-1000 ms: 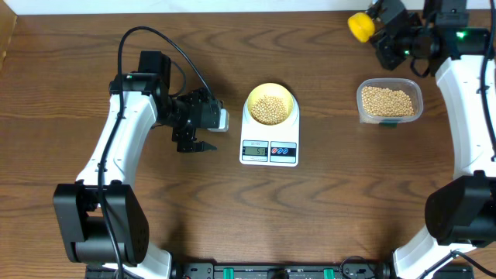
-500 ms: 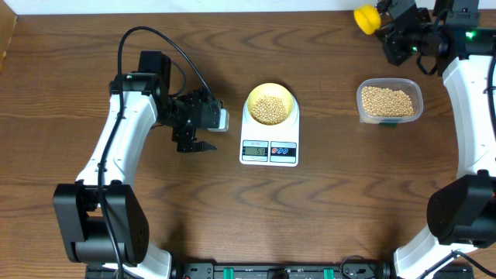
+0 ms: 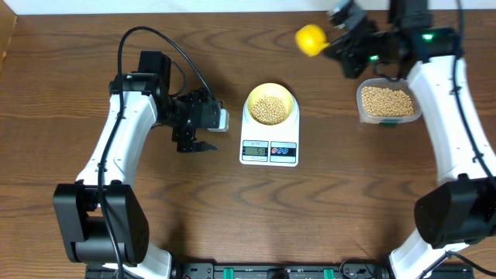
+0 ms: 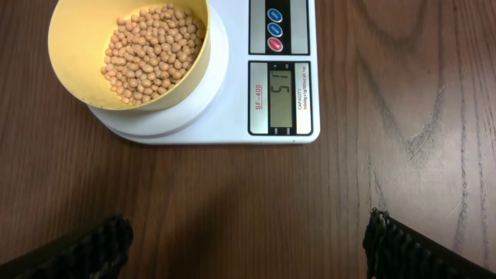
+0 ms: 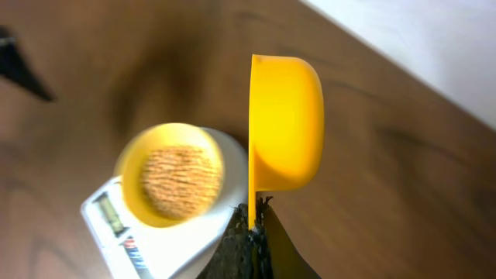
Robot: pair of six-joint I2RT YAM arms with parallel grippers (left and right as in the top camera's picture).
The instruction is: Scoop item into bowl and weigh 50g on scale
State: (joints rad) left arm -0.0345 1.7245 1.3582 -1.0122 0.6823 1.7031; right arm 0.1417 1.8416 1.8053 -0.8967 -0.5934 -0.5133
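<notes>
A: On left wrist view, scale (image 4: 236, 77) display was easy to read. Tips of left gripper (image 4: 244, 240) were cut off at the bottom corners, jaws wide apart, nothing between.
B: Right arm?
A: Stretched near the table (image 3: 349, 217) far edge, right gripper (image 3: 335, 40) clamped on the yellow scoop (image 3: 311, 39), turned on edge, inside hidden. Meanwhile the bowl (image 3: 251, 102) with beans (image 3: 270, 108) sat on the scale, blurred in right wrist view.

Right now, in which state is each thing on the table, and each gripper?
bowl: on the scale, partly filled with beans.
scale: switched on, display lit.
clear container: open, holds beans.
scoop: in the air, tipped sideways.
right gripper: shut on scoop.
left gripper: open, empty.
</notes>
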